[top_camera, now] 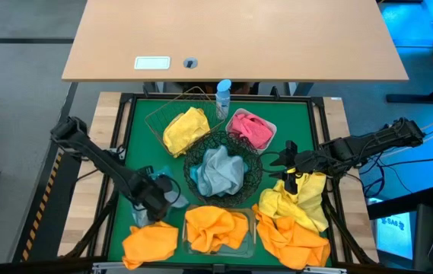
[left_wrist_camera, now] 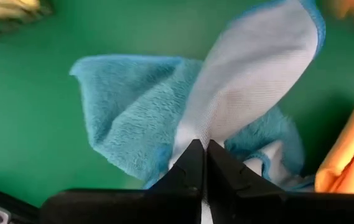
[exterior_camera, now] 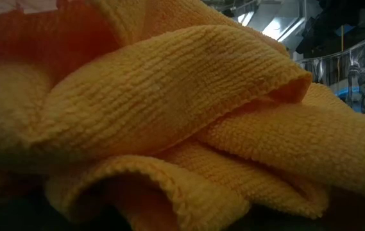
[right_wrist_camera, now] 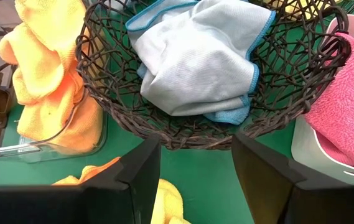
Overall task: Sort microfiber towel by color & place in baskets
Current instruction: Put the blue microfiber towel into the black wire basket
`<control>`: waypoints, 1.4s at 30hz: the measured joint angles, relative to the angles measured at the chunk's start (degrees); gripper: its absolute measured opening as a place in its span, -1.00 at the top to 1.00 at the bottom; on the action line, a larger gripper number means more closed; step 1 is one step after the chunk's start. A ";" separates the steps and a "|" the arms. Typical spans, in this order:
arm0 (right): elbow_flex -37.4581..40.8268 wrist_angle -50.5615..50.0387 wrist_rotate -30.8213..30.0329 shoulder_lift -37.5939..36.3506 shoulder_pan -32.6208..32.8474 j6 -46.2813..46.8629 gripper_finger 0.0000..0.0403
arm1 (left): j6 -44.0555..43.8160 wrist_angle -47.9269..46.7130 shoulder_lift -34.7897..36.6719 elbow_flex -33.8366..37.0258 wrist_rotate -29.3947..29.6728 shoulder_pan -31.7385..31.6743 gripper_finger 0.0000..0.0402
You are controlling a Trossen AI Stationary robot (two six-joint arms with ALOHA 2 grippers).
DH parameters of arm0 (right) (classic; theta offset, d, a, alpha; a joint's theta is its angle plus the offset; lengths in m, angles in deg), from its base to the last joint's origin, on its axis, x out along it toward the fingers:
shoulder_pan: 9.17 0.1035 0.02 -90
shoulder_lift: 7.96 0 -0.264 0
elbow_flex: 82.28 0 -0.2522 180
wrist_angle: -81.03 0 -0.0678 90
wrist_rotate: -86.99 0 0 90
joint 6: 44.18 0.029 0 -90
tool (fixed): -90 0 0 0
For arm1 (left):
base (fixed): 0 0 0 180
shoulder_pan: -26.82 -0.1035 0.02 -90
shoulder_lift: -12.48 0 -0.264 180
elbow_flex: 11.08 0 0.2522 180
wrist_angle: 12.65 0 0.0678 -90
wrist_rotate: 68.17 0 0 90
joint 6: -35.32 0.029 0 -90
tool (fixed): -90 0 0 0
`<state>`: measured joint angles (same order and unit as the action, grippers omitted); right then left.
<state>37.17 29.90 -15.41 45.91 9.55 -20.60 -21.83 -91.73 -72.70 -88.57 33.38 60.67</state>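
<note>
My left gripper (top_camera: 154, 199) is shut on a teal-blue towel (left_wrist_camera: 145, 118) at the near left of the green mat; this towel also shows in the high view (top_camera: 172, 189). My right gripper (top_camera: 284, 164) is open and empty, just right of the black wire bowl (top_camera: 248, 176), which holds a grey-blue towel (top_camera: 220, 171). A yellow towel (top_camera: 300, 199) lies under my right arm. The copper basket holds a yellow towel (top_camera: 186, 129), the white tray a pink one (top_camera: 250, 129), and the clear tub an orange one (top_camera: 216, 228). My left gripper pinches a raised fold of the teal-blue towel (left_wrist_camera: 203, 132) between its two fingertips (left_wrist_camera: 190, 163). The smooth pale side of the fold rises to the fingers. The fluffy teal rest (left_wrist_camera: 124, 106) spreads on the green mat below.
Loose orange towels lie at the near left (top_camera: 151, 242) and near right (top_camera: 292, 240). A blue-capped bottle (top_camera: 223, 97) stands at the mat's far edge. An orange towel (exterior_camera: 169, 115) fills the low view. The bowl's rim (right_wrist_camera: 183, 137) is close before my right fingers.
</note>
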 joint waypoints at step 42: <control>0.00 0.02 0.00 0.00 0.00 0.00 0.03 | 51.47 89.12 22.99 -0.02 16.65 -14.19 1.00</control>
<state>37.17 29.92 -15.41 45.91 9.55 -20.60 29.64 -2.61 -49.71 -88.59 50.03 46.47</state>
